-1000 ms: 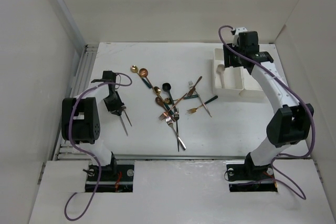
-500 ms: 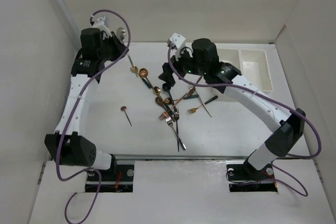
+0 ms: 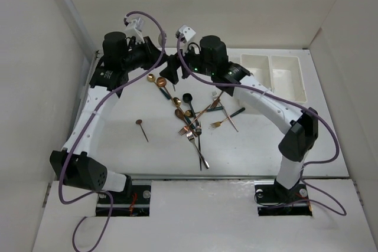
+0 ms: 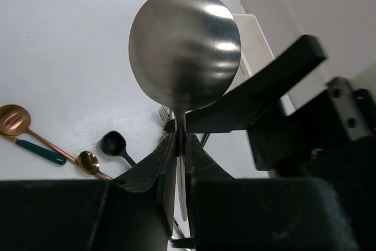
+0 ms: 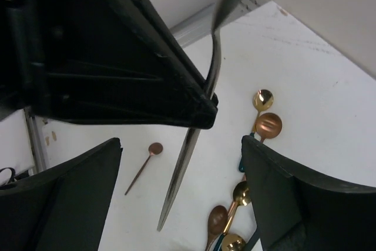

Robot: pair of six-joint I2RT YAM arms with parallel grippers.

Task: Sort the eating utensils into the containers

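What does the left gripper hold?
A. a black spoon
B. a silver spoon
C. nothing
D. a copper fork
B: in the left wrist view the left gripper is shut on the handle of a silver spoon, whose bowl stands above the fingers.

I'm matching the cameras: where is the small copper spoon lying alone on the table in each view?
Top external: lone copper spoon, left of the pile.
Left wrist: not in it.
Right wrist: lower left.
Shared landmark: green-handled copper spoon.
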